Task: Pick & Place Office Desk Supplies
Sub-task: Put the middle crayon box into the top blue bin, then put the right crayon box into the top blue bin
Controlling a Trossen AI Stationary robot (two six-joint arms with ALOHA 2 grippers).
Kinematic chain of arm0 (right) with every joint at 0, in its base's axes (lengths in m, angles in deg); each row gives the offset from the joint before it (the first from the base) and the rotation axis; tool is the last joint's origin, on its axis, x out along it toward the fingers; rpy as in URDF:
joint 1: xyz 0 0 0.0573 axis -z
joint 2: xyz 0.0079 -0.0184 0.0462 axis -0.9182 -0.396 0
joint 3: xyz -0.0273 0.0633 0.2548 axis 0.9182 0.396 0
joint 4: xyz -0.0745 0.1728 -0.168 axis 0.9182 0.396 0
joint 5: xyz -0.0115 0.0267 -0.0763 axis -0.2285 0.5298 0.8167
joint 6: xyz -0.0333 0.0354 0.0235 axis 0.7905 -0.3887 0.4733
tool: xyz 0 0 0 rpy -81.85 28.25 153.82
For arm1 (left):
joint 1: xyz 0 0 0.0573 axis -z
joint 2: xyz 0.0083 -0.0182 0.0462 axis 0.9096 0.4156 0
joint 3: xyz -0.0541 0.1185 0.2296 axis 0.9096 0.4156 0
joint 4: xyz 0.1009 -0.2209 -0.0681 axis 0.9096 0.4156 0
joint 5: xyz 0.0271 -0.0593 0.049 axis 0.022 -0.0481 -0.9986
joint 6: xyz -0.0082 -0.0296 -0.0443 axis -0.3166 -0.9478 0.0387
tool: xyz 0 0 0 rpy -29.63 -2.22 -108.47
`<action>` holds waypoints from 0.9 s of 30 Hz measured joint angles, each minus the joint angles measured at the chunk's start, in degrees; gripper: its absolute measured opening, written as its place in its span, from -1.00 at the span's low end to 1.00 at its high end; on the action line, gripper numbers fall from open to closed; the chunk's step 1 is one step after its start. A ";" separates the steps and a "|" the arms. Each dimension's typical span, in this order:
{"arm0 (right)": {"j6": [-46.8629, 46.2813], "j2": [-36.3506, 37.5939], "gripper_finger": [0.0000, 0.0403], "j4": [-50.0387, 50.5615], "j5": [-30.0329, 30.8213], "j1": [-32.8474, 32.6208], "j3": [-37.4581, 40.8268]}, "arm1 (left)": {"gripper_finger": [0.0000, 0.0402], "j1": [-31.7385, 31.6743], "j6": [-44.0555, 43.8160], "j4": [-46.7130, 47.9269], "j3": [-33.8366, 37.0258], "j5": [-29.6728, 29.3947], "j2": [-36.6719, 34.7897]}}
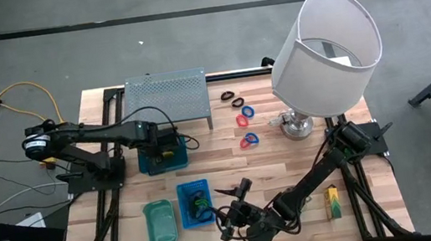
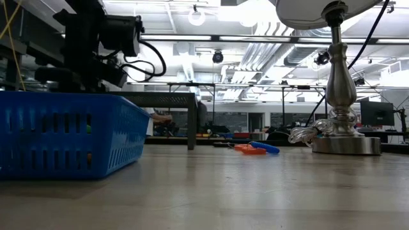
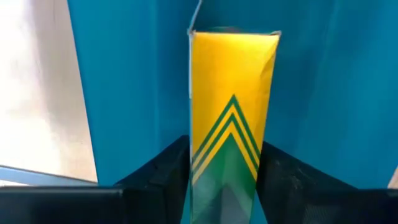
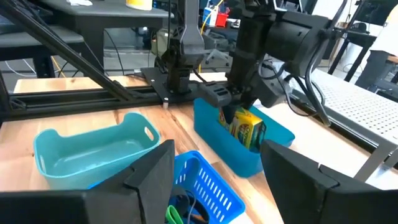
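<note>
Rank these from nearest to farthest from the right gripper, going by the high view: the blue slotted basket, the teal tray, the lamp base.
From the right gripper:
1. Blue slotted basket, just to its left.
2. Teal tray, farther left, beyond the basket.
3. Lamp base, toward the table's back right.

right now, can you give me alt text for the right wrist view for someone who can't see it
The left gripper holds a yellow-and-green crayon-style box just inside a teal plastic bin on the wooden table. Nearer the camera sit an empty light teal plastic tray and a blue slotted basket, framed by the right gripper's open dark fingers.
</note>
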 joint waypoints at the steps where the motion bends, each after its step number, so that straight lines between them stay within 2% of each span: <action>1: -0.01 0.00 0.12 0.01 -0.03 0.00 0.00 | -0.24 0.00 0.00 0.38 -0.20 -0.03 0.00; 8: 0.04 0.00 0.12 0.02 -0.03 0.00 0.00 | -0.24 0.00 -0.05 5.75 -6.34 -0.84 -0.01; 15: 0.10 0.00 0.12 0.02 -0.03 0.00 0.00 | -0.24 1.40 -1.06 6.64 -12.40 -0.92 -0.04; 27: 0.16 0.00 0.12 0.02 -0.04 -0.09 0.02 | -0.24 14.23 -8.19 7.73 -17.36 -0.83 -0.04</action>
